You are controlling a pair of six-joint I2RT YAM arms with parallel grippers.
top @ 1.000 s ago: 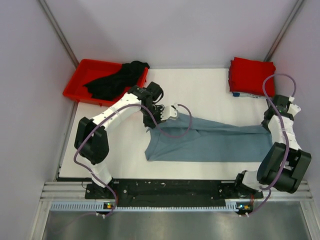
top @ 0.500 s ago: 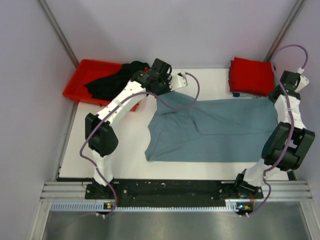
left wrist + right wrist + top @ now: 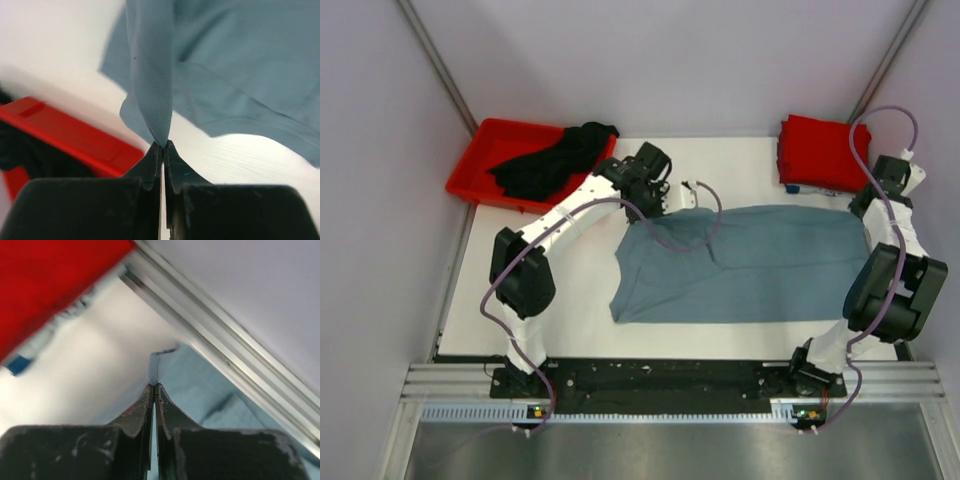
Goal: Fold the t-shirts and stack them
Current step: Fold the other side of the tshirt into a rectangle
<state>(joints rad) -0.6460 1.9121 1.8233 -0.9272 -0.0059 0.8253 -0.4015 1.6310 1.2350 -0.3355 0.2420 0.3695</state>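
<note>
A dusty grey-blue t-shirt point(image 3: 750, 265) lies spread across the middle of the white table. My left gripper point(image 3: 163, 145) is shut on a pinched fold of its far left edge point(image 3: 150, 75), close to the red bin. At the far right, my right gripper point(image 3: 154, 385) is shut on a corner of the same grey-blue shirt point(image 3: 200, 385). A folded red t-shirt point(image 3: 823, 152) sits at the back right corner. The black t-shirt point(image 3: 552, 160) hangs crumpled over the bin's right edge.
The red plastic bin point(image 3: 490, 165) stands at the back left, partly off the table. Grey walls with metal rails point(image 3: 225, 350) close in on both sides and the back. Purple cables loop from both wrists above the cloth.
Both grippers first carried the shirt's edge away from me, opening the cloth out, then came back slightly and lower. The shirt now lies flatter and wider.
</note>
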